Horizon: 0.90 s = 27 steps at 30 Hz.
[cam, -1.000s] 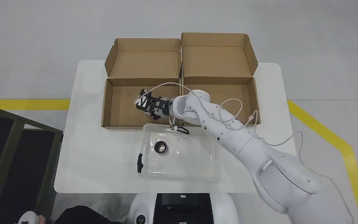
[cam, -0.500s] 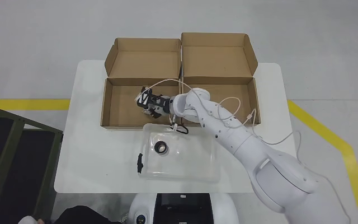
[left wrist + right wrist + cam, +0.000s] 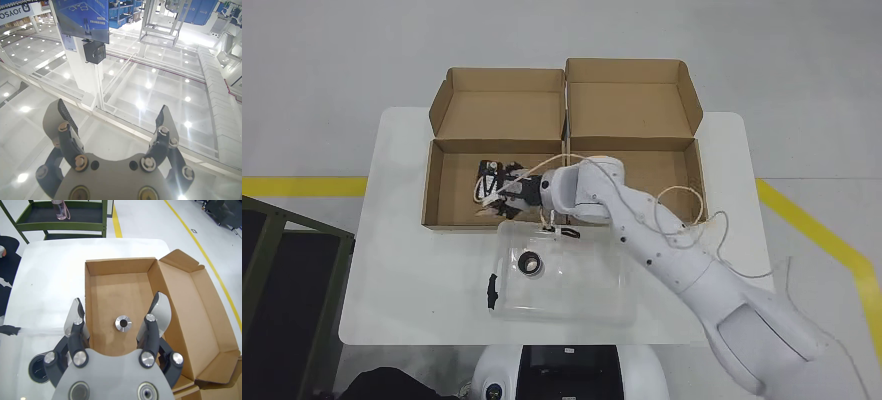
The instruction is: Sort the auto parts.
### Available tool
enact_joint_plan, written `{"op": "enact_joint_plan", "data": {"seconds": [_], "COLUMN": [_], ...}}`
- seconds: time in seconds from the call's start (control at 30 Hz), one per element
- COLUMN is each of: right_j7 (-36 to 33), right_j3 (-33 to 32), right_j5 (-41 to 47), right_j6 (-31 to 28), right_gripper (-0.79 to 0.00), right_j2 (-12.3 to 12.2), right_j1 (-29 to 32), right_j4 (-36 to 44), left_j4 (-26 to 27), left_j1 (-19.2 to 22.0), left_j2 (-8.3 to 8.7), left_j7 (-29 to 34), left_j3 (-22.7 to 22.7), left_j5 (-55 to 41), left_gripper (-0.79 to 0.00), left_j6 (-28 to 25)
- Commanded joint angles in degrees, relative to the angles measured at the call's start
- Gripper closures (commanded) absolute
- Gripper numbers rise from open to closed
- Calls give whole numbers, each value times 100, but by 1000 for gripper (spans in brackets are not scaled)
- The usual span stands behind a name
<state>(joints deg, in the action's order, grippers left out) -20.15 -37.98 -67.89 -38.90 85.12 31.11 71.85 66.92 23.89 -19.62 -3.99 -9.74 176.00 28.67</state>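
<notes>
A silver metal bushing (image 3: 122, 324) with a round centre hole lies on the floor of the left cardboard box (image 3: 113, 285). My right gripper (image 3: 117, 296) is open well above it, tilted and not touching it. From above, the right gripper (image 3: 492, 185) is over the middle of the left box (image 3: 454, 200). A black ring part (image 3: 531, 264) rests in the clear plastic bin (image 3: 582, 300); in the right wrist view it is a black cylinder (image 3: 37, 370). My left gripper (image 3: 112, 104) is open, holds nothing and points at the ceiling.
A second open cardboard box (image 3: 642, 170) stands to the right of the first, both with lids folded back. The clear bin sits at the table's front with a black clip (image 3: 492, 292) on its left rim. A green rack (image 3: 56, 222) stands beyond the table.
The right gripper has shifted a little left over the left box and its fingers have spread apart. The silver bushing now lies free on the box floor.
</notes>
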Motion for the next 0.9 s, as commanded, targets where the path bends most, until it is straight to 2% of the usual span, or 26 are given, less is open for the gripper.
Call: {"op": "enact_joint_plan", "data": {"seconds": [0.0, 0.2, 0.37, 0.57, 0.87], "right_j7": [-198, -686, -923, -887, -662], "right_j3": [-267, -954, -1335, -1565, -1617], "right_j5": [-54, -221, -415, -677, -1206], "right_j6": [-113, -440, -758, -1053, -1252], "right_gripper": [-616, -613, -616, -610, -616], "right_j2": [-143, -487, -689, -843, -981], "right_j1": [323, 1272, 1934, 2461, 2923], "right_j4": [604, 1973, 2657, 2997, 3084], "left_j4": [0, 0, 0, 0, 0], "left_j1": [0, 0, 0, 0, 0], "left_j2": [0, 0, 0, 0, 0], "left_j7": [0, 0, 0, 0, 0], "left_j3": [0, 0, 0, 0, 0], "left_j5": [0, 0, 0, 0, 0], "left_gripper": [-785, -785, -785, -785, -785], "left_j6": [0, 0, 0, 0, 0]}}
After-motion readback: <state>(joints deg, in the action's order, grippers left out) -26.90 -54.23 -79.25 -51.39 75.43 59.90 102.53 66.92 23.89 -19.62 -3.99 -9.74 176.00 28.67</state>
